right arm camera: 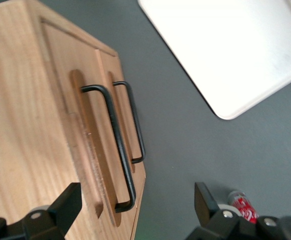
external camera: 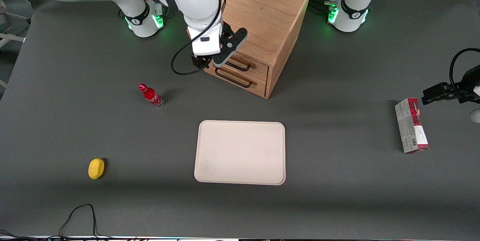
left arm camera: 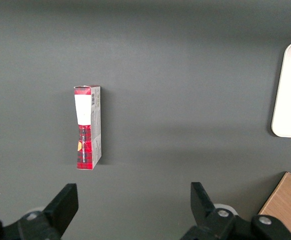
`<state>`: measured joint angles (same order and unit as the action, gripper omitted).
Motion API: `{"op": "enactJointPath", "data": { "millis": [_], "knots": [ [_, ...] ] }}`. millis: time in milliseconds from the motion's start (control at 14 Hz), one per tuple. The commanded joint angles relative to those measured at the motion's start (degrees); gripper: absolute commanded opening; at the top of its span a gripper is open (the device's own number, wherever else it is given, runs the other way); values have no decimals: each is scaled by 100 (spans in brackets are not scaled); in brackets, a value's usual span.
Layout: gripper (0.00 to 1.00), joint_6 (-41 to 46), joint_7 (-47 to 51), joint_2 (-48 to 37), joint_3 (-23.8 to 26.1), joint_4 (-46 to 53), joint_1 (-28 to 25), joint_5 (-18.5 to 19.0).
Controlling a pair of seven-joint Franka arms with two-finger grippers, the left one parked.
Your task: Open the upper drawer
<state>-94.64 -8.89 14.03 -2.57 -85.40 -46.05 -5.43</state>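
The oak cabinet (external camera: 262,12) stands at the table's back, and both of its drawers look shut. The upper drawer (external camera: 260,67) has a light wood front and a thin black bar handle (external camera: 240,67). The bottom drawer's handle (external camera: 234,79) is just below it. My right gripper (external camera: 204,63) hangs in front of the drawer fronts, at the end nearer the working arm's base, and hides part of the upper front. In the right wrist view the gripper (right arm camera: 135,205) is open and empty. One end of the upper drawer's handle (right arm camera: 113,140) shows between the fingers (right arm camera: 68,205), untouched. The upper drawer front (right arm camera: 80,65) and the bottom handle (right arm camera: 137,125) also show.
A cream tray (external camera: 240,152) lies nearer the front camera than the cabinet and also shows in the right wrist view (right arm camera: 235,50). A red bottle (external camera: 151,95) and a yellow object (external camera: 96,168) lie toward the working arm's end. A red-and-grey box (external camera: 411,125) lies toward the parked arm's end.
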Motion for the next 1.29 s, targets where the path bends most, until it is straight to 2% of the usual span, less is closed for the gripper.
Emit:
{"op": "enactJointPath", "data": {
  "millis": [0, 357, 714, 1214],
  "knots": [
    [100, 94, -700, 30, -121, 111, 53, -484],
    [100, -89, -1290, 65, -200, -55, 70, -530],
    [100, -1134, -1299, -41, -200, -907, 44, -521],
    [100, -1716, -1308, -32, -183, -1418, 0, -512]
  ]
}}
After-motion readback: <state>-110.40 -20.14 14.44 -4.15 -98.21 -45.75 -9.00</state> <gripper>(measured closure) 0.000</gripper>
